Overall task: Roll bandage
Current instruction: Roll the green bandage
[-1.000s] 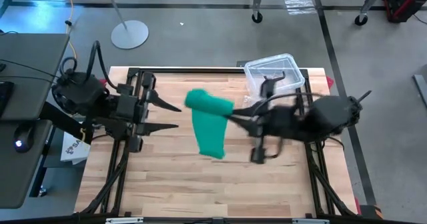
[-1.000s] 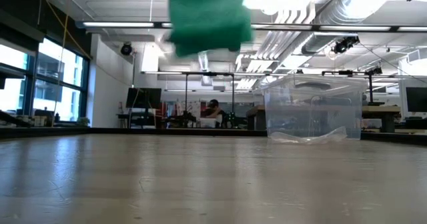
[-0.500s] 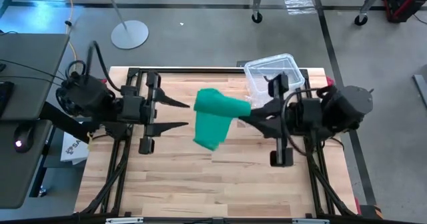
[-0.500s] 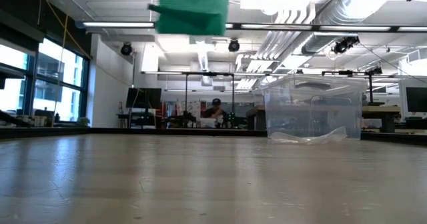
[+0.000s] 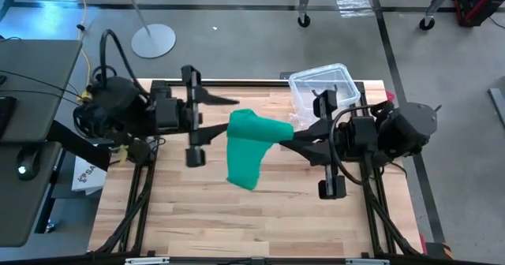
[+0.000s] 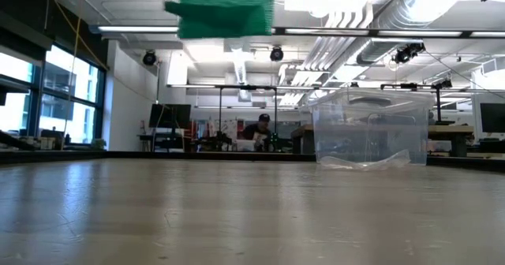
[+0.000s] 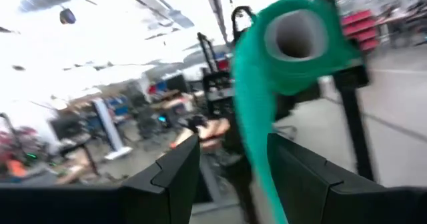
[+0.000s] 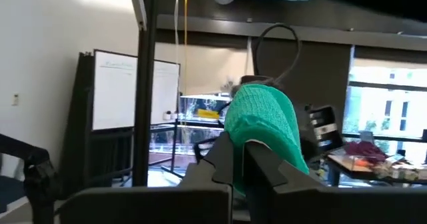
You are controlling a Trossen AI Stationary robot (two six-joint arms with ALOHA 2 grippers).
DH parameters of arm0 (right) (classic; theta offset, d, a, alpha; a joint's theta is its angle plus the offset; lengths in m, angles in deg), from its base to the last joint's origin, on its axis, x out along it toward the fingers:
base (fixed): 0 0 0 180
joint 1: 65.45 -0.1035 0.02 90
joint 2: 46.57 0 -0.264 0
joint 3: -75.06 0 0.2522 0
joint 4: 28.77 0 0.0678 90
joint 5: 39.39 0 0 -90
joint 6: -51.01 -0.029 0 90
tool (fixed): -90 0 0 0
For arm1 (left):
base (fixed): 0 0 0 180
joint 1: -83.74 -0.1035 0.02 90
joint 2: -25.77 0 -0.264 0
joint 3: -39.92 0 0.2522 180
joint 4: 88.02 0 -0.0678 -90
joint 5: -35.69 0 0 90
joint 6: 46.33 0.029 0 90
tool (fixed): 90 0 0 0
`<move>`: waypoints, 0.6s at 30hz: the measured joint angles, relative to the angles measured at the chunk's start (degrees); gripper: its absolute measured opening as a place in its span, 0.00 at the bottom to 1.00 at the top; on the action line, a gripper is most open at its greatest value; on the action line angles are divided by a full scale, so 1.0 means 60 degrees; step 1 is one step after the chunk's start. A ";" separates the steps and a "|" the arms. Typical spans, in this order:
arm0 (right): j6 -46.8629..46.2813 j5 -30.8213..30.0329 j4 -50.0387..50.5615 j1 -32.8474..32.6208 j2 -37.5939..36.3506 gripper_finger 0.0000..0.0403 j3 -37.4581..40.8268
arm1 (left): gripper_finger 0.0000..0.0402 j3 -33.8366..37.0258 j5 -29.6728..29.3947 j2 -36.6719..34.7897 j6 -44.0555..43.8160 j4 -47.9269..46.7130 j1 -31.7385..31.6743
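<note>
the left tool hangs above the far left of the bench, its two fingers spread and holding nothing; one finger points at the far side of the bandage, the other sits nearer. in the left wrist view the fingers frame the bandage ahead, apart from it, and the open bore of the roll faces this arm.

the bandage is held up in the air over the middle of the bench. its far end is a rolled part, and a loose green tail hangs from that toward the near side. in the low view only the bottom of the tail shows at the top, well clear of the wood.

the right tool comes in from the right and is clenched on the rolled end; in the right wrist view its fingers are pressed together with green cloth bulging past the tips. far right on the bench a clear box stands apart from both arms.

the step in hand looks like passing the loose tail to the left arm so the roll can be wound. to do it well, the left tool should close on the flat hanging tail just below the roll, square across its width, not on the roll itself. the right grip should stay firm so the roll does not slip or unwind. keeping the tail taut and off the bench would help the turns lie even; a skewed pinch would likely make the roll cone out.
</note>
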 joint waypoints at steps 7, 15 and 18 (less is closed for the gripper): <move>-0.0536 0.0262 0.0220 -0.0004 0.0000 0.00 0.0000 | 0.40 0.0000 0.0603 0.0374 0.2017 0.1004 -0.0356; -0.1574 0.1025 0.0709 -0.0007 0.0000 0.00 0.0000 | 0.09 0.0000 0.1033 0.0320 0.1882 0.1496 -0.0520; -0.1888 0.1316 0.0876 -0.0005 0.0000 0.00 0.0000 | 0.02 0.0000 0.1183 0.0270 0.1780 0.1579 -0.0615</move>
